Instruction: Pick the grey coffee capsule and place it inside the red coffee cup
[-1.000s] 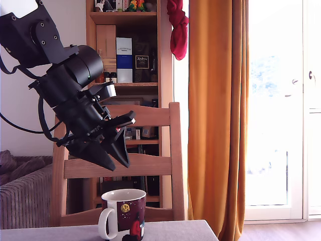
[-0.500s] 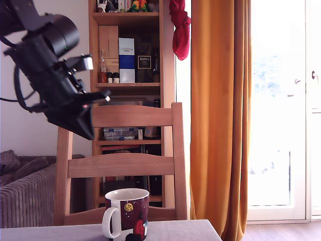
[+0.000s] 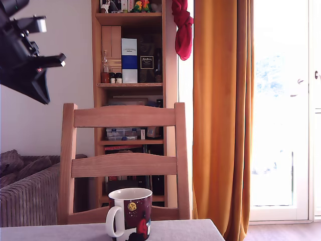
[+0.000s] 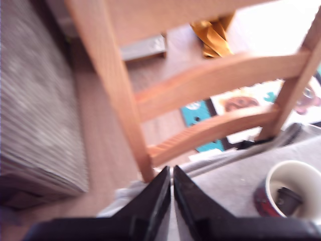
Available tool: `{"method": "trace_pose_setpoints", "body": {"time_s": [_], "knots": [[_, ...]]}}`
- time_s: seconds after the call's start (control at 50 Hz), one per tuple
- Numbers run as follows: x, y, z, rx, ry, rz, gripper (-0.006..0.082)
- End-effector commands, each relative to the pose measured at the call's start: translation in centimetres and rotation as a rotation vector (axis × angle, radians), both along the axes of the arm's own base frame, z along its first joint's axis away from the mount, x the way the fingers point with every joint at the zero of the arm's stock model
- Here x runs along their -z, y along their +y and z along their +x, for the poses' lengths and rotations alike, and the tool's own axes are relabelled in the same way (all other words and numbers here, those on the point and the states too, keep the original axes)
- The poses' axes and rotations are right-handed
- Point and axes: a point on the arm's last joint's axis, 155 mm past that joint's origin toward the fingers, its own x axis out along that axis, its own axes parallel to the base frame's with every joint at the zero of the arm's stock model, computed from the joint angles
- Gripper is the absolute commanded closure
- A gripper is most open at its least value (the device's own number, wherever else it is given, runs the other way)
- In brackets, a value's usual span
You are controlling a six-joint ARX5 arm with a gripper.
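One cup (image 4: 293,193) is seen, with one capsule (image 4: 287,199) inside; the gripper's (image 4: 172,173) fingers are pressed together, empty.

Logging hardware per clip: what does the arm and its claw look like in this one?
The arm is all black, with blocky angular housings and a small white or silver rectangular part near its upper end in the exterior view. The claw has two matte black fingers, wedge-shaped and tapering to narrow tips, rising from a broad black base. No markings are readable, and black cables show in the earlier frames.
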Motion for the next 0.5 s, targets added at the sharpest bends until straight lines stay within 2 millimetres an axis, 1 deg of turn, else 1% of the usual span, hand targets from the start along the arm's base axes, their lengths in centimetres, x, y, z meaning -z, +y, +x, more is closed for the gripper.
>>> {"method": "trace_pose_setpoints", "body": {"time_s": [0.0,0.12,0.22,0.48], "knots": [[-0.1,0.2,-0.1,-0.001,-0.006,0.02,0.0783],[-0.8,0.9,-0.4,-0.019,-0.017,0.029,0.0783],[-0.7,1.5,-0.7,-0.033,-0.007,0.037,0.0783],[0.9,3.2,-2.2,-0.058,0.008,0.054,0.0783]]}}
